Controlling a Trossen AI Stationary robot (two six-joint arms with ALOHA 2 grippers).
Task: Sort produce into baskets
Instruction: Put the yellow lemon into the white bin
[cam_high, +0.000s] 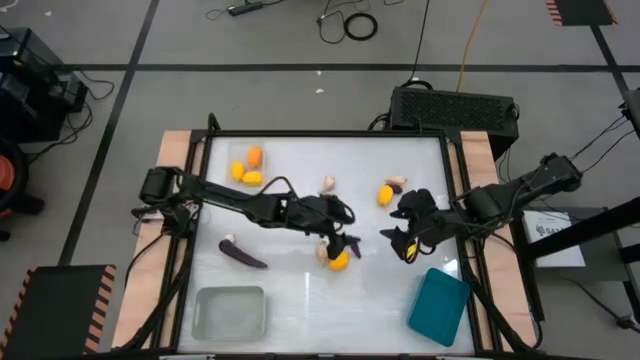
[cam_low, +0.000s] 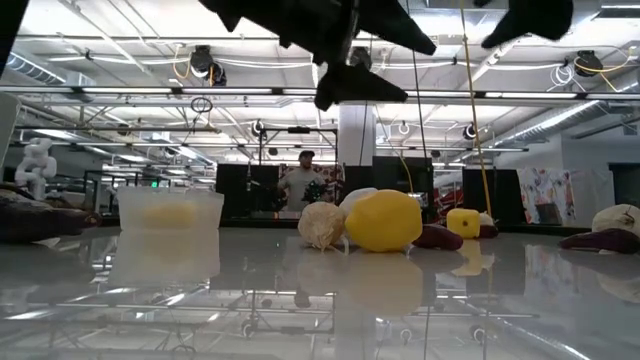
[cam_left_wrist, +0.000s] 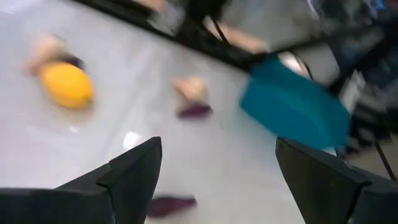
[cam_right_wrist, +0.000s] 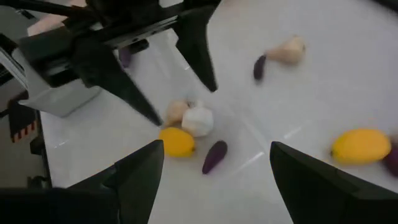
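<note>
My left gripper (cam_high: 345, 226) hangs open above a cluster at mid-table: an orange-yellow fruit (cam_high: 338, 261), pale bulbs (cam_right_wrist: 198, 119) and a tiny purple eggplant (cam_right_wrist: 214, 155). My right gripper (cam_high: 398, 244) stands open just right of that cluster, above the table. A second yellow fruit (cam_high: 385, 194) lies farther back. A lone bulb (cam_high: 328, 184) lies there too, with a tiny eggplant (cam_right_wrist: 259, 67) beside it. The long eggplant (cam_high: 243, 254) lies to the left. The small clear basket (cam_high: 232, 152) at the far left holds two yellow fruits and an orange one. The greyish basket (cam_high: 230, 311) sits near left, the teal basket (cam_high: 438, 305) near right.
Wooden rails (cam_high: 170, 160) and a black frame run along the table's left and right sides. Open white tabletop lies between the two near baskets. A person (cam_low: 300, 185) stands far off in the room behind the table.
</note>
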